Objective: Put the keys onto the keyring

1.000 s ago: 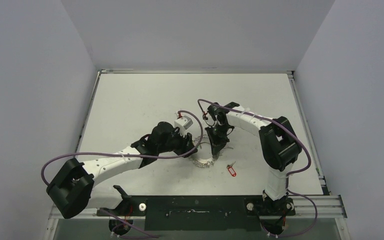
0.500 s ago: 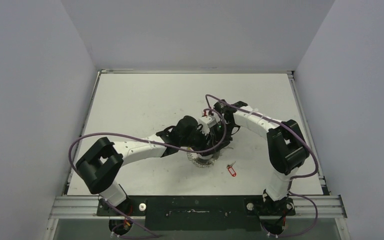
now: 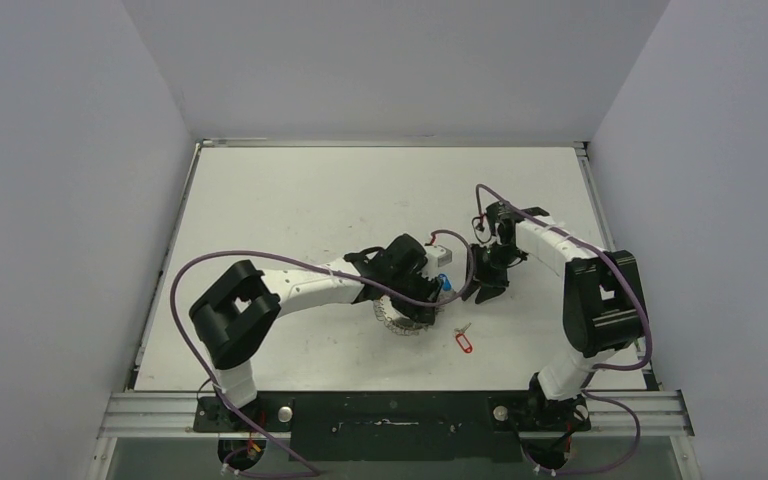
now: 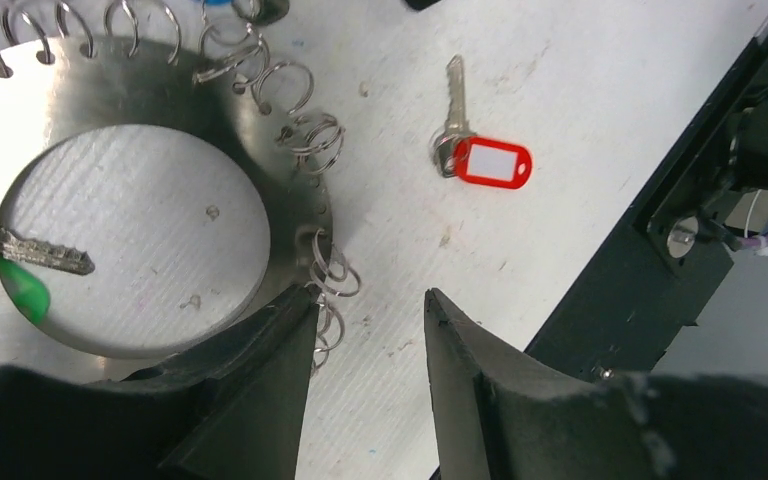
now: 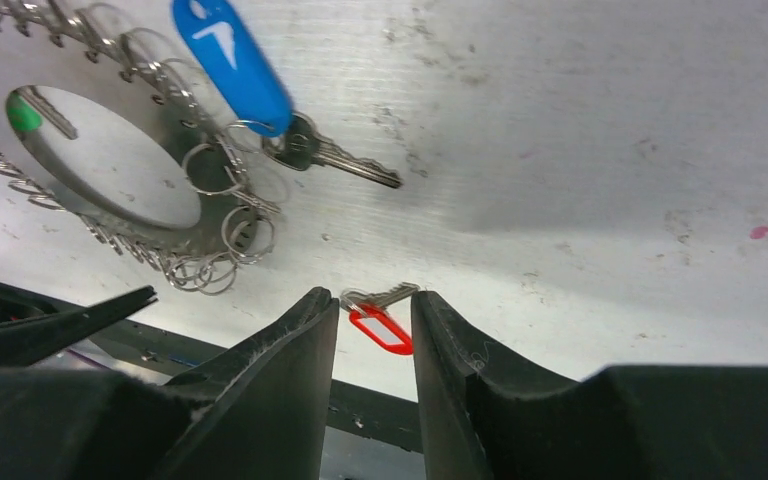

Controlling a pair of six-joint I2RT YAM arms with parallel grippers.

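The keyring lies flat on the table, a grey plate edged with wire loops. The blue-tag key lies at its rim, its small ring among the loops; I cannot tell if it is threaded. The red-tag key lies loose on the table beside the ring. My left gripper is open at the ring's edge, one finger over the rim, only bare table in the gap. Above the table my right gripper is open and empty, with the red-tag key seen beyond its tips.
A green tag and its key show through the ring's central hole. The black front rail runs close to the red-tag key. The left gripper is over the ring's edge, the right one off to the right of the ring.
My right gripper has opened, let go of the blue-tag key and drawn back to the right. The left arm has swung right, bringing its gripper to the ring's edge.
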